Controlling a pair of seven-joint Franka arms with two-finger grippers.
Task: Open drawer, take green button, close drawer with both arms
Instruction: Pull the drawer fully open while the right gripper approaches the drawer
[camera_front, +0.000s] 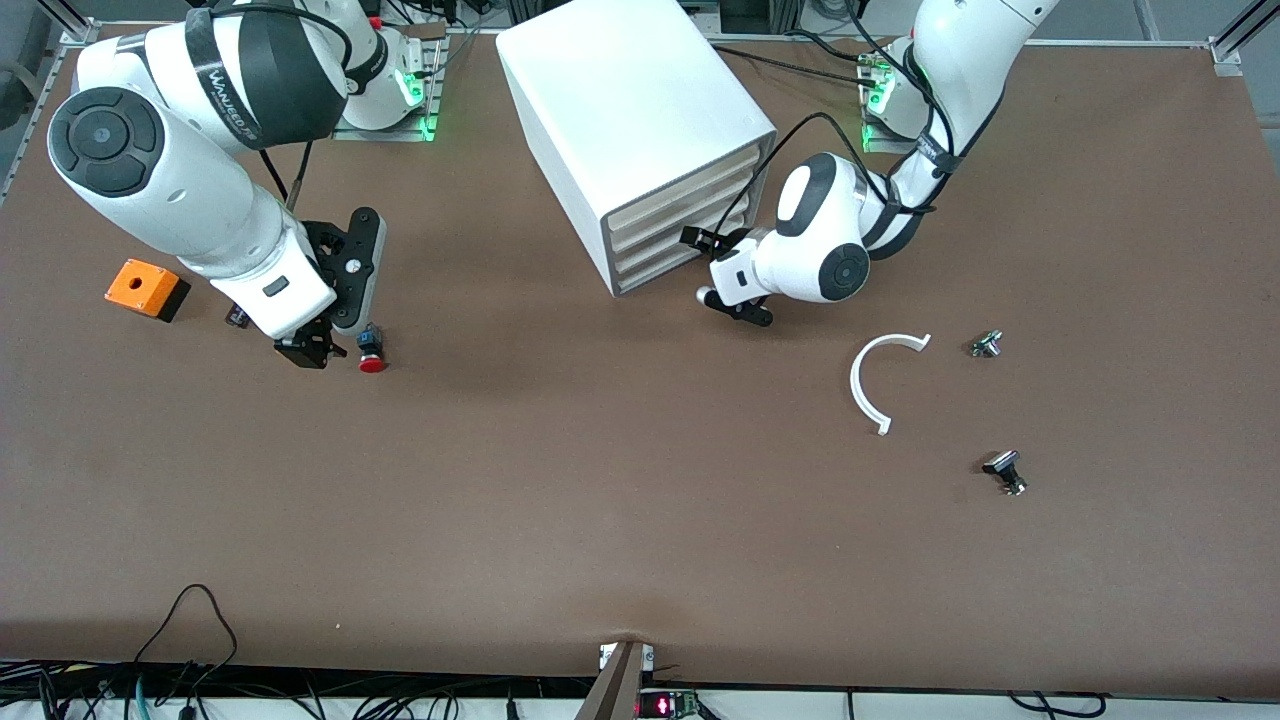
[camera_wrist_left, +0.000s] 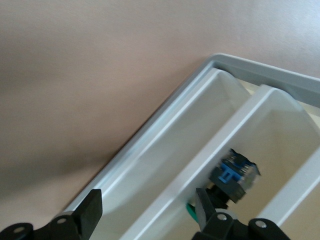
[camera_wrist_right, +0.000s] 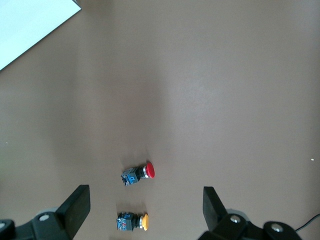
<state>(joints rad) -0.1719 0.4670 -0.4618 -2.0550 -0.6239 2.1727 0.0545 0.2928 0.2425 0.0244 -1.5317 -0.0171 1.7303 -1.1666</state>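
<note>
The white cabinet (camera_front: 620, 90) stands at the robots' side of the table, and the drawer (camera_front: 655, 275) is its second one from the bottom. My left gripper (camera_front: 700, 268) is at that drawer's front. In the left wrist view the left gripper (camera_wrist_left: 148, 200) is open, with a white ridge of the drawer (camera_wrist_left: 165, 155) running between its fingers. The button (camera_wrist_left: 235, 175) lies in the white trough past that ridge; its body is blue-black, and one finger (camera_wrist_left: 205, 207) hides most of its green cap. My right gripper (camera_front: 310, 350) hangs open over the table at the right arm's end.
A red-capped pushbutton (camera_wrist_right: 140, 172) and a yellow-capped one (camera_wrist_right: 132, 221) lie on the table under the right gripper. An orange box (camera_front: 146, 288) sits beside them. A white curved strip (camera_front: 880, 380) and two small parts (camera_front: 987, 344) (camera_front: 1005, 472) lie toward the left arm's end.
</note>
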